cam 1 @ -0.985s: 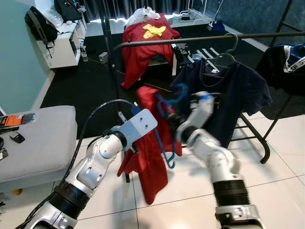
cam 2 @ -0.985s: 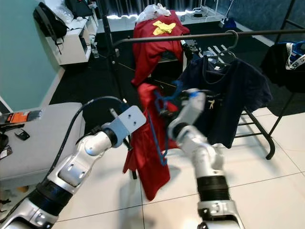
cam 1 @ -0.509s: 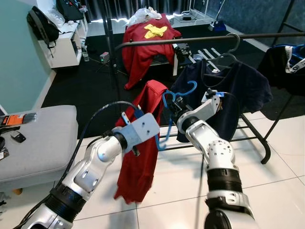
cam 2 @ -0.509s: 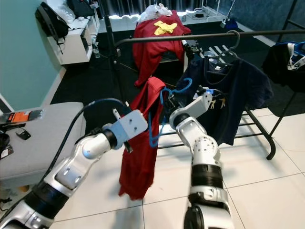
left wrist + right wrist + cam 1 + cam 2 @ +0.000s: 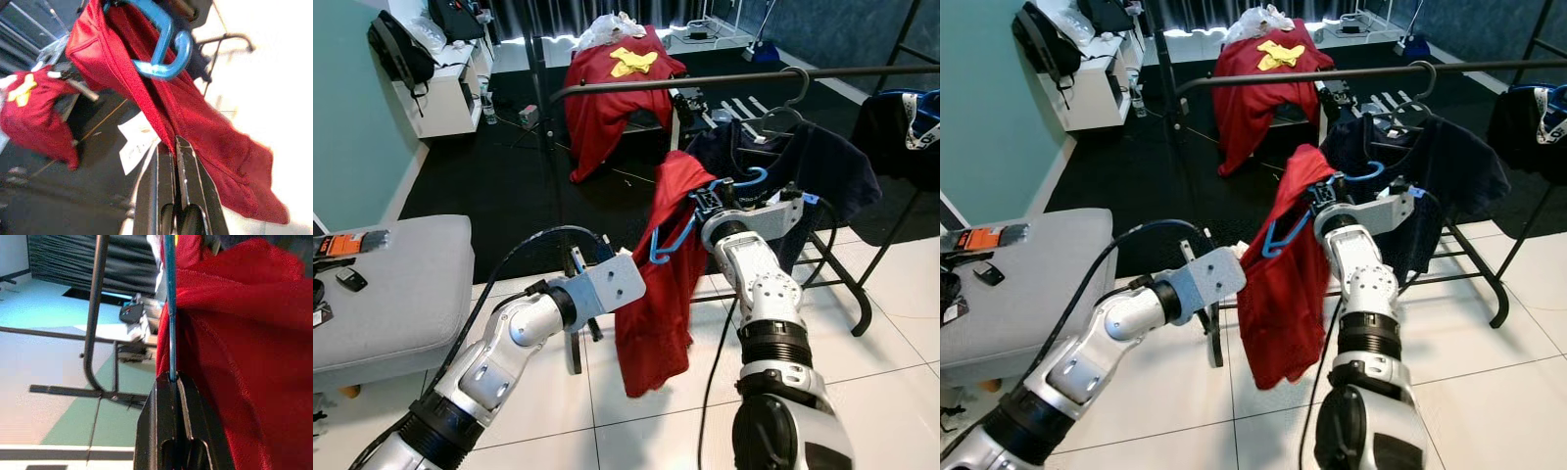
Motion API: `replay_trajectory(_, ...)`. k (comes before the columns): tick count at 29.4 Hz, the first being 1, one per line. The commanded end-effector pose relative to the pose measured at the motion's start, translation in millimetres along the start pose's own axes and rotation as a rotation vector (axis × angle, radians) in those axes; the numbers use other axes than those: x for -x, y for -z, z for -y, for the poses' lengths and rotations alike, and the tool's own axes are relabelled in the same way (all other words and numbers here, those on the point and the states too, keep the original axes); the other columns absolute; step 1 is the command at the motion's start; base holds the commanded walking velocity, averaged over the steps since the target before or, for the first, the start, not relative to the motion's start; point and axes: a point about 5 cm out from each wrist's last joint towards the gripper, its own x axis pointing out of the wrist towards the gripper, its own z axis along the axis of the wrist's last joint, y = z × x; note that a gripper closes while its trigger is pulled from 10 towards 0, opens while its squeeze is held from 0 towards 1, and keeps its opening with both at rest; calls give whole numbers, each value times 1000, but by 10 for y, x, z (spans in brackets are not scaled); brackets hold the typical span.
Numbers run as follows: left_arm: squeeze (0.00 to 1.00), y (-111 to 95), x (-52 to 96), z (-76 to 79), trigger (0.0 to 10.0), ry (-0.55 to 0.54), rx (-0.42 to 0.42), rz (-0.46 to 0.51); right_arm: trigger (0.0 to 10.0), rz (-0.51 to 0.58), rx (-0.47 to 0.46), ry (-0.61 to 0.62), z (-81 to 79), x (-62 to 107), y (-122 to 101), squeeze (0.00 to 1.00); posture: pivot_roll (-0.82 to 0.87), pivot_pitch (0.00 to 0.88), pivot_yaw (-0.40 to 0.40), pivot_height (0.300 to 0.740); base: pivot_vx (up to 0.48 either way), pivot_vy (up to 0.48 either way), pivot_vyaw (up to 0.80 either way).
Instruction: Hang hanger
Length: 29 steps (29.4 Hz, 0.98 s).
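So my right tool [image 5: 172,378] is clamped on the blue hanger [image 5: 677,233] carrying the red shirt [image 5: 658,294], just below the black rail [image 5: 705,82]. Left tool [image 5: 174,147] is closed, touching the shirt's hem. Risk: the shirt hangs lopsided, so tilting toward the rail could slide it off.

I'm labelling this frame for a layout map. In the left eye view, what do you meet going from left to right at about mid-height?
Grey padded bench → left arm's silver wrist plate → red shirt on the blue plastic hanger → right gripper → dark navy shirt hanging on the black metal rail.
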Motion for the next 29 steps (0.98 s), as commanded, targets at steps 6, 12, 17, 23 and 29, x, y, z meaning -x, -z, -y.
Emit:
replay_trajectory(6,0,-265,65,-28,10000,31,194,161,10000,72,186,-43,-103,-59,-37,0,83,76,31,740,0,0,0)
replay_trajectory(12,0,-476,45,-41,10000,67,267,275,10000,71,310,-50,-88,-78,18,0,80,73,33,740,0,0,0)
replay_trajectory(17,0,-558,-45,-50,10000,65,296,305,10000,-31,393,-98,-118,-49,230,0,73,67,38,740,0,0,0)
replay_trajectory(23,0,-449,-187,-93,10000,15,302,204,10000,-214,379,-194,-208,68,585,0,67,60,39,740,0,0,0)
replay_trajectory(29,0,-329,-247,-149,10000,-43,304,111,10000,-296,357,-244,-261,140,741,0,62,57,44,740,0,0,0)
